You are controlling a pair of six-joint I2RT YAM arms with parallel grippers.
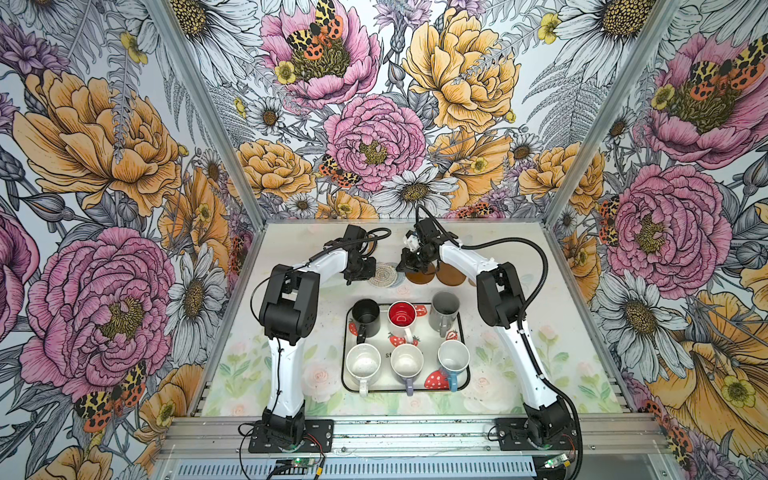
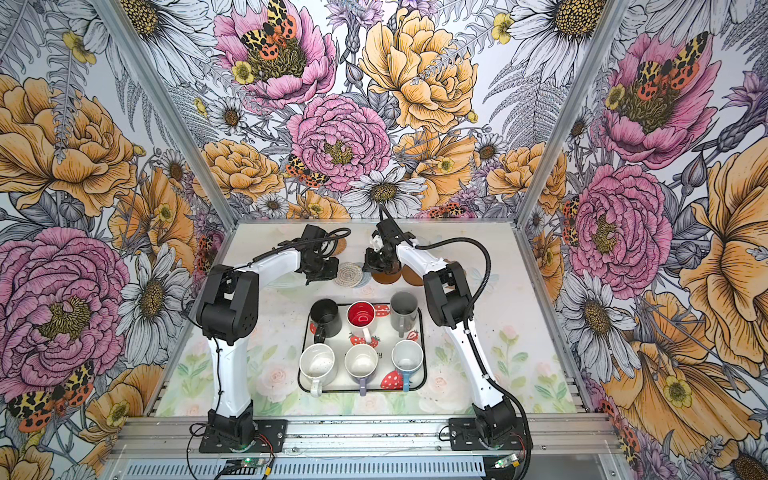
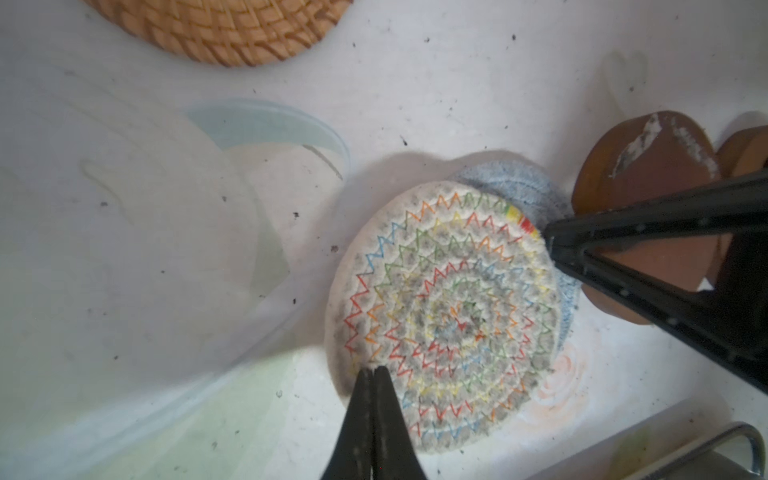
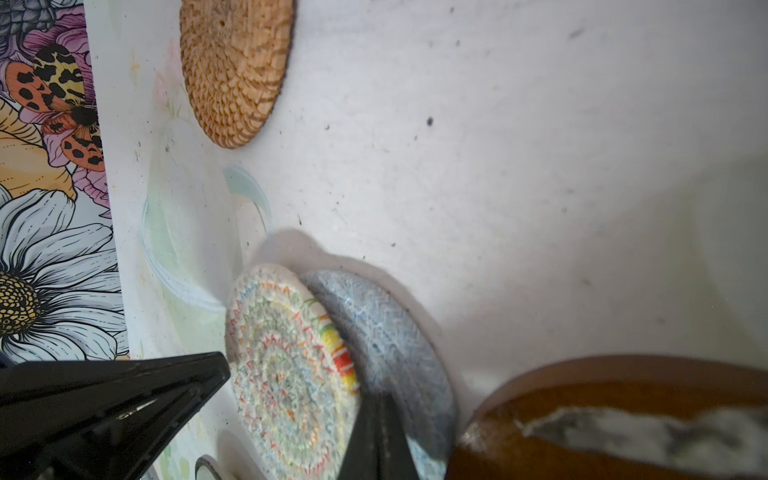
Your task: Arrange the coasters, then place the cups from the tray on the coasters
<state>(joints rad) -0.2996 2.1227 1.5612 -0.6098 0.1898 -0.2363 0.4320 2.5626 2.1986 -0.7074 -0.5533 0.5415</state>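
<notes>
Floral-walled booth, pale table. In both top views the cream woven coaster is lying at 12 o'clock of the tray and overlapping the grey-blue coaster, which is peeking out at its 4 o'clock. The left gripper, jaws pressed together, is touching the cream rim from 9 o'clock. The right gripper, likewise closed, is sitting on the seam at 3 o'clock. Judging separation next; left is nearer cream.

A worktop printed with faint roses and green leaves is seen in both top views; in the wrist views it is shown white and flecked with dark specks. Behind it and at both its sides, wall panels covered in large pink, yellow and white flowers and spotted moths are set. Along the worktop's near edge an aluminium rail is mounted. Further out from the worktop a slotted grille and a small board lit green are seen.
</notes>
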